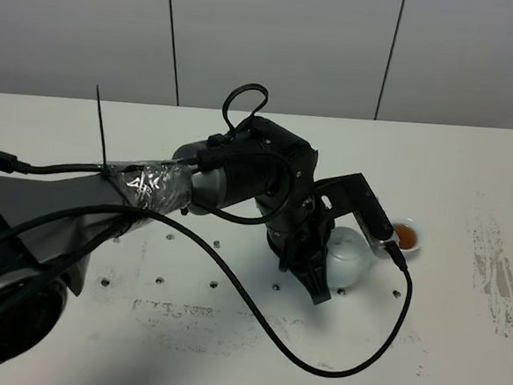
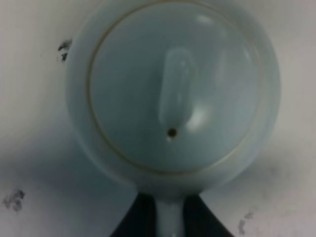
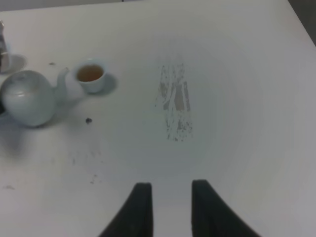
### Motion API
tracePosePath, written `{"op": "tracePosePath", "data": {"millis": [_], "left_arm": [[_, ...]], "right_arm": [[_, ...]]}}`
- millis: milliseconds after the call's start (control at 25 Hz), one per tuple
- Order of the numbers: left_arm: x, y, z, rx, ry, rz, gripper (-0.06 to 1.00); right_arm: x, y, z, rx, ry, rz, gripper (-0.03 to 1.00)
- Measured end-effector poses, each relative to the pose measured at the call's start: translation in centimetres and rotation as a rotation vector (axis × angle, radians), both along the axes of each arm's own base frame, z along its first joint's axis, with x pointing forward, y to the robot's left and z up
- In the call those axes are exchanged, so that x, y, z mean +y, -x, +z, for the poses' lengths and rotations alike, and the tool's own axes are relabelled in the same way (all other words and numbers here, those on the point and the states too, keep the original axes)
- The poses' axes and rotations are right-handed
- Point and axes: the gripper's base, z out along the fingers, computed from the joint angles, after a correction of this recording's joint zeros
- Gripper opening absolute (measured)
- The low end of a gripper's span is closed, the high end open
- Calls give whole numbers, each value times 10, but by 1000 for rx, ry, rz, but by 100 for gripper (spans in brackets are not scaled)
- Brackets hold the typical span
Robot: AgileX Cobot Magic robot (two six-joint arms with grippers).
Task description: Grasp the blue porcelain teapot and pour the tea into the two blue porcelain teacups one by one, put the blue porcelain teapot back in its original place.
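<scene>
The blue porcelain teapot (image 1: 349, 257) is held upright just above the white table, right of centre. It fills the left wrist view (image 2: 173, 89), seen from above, with its lid knob in the middle. My left gripper (image 1: 319, 274) is shut on its loop handle (image 2: 170, 219), with a black finger (image 2: 133, 224) on each side. One blue porcelain teacup (image 1: 406, 236) holding brown tea sits just right of the pot, by the spout (image 3: 63, 81). The right wrist view shows both the pot (image 3: 27, 98) and the cup (image 3: 90, 75). The second teacup is hidden. My right gripper (image 3: 170, 210) is open and empty, above bare table.
The left arm's black cable (image 1: 315, 360) loops over the table's front. Dark scuff marks (image 1: 497, 271) lie at the table's right side, and they also show in the right wrist view (image 3: 175, 106). The left arm's body (image 1: 151, 185) crosses the table's left half.
</scene>
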Motion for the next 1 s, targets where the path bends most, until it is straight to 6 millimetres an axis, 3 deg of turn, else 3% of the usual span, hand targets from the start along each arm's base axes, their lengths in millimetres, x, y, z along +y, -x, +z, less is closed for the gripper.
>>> {"op": "tracePosePath", "data": {"millis": [200, 320, 680, 840, 1000], "left_arm": [[21, -8, 53, -142, -14, -46, 12], [44, -21, 72, -208, -35, -65, 12], [114, -83, 83, -282, -115, -28, 12], [130, -104, 80, -306, -189, -64, 12], [130, -111, 66, -306, -257, -210, 12]], "right_arm": [[0, 0, 0, 0, 0, 0, 21], [0, 0, 0, 0, 0, 0, 21], [0, 0, 0, 0, 0, 0, 21], [0, 0, 0, 0, 0, 0, 21], [0, 0, 0, 0, 0, 0, 21]]}}
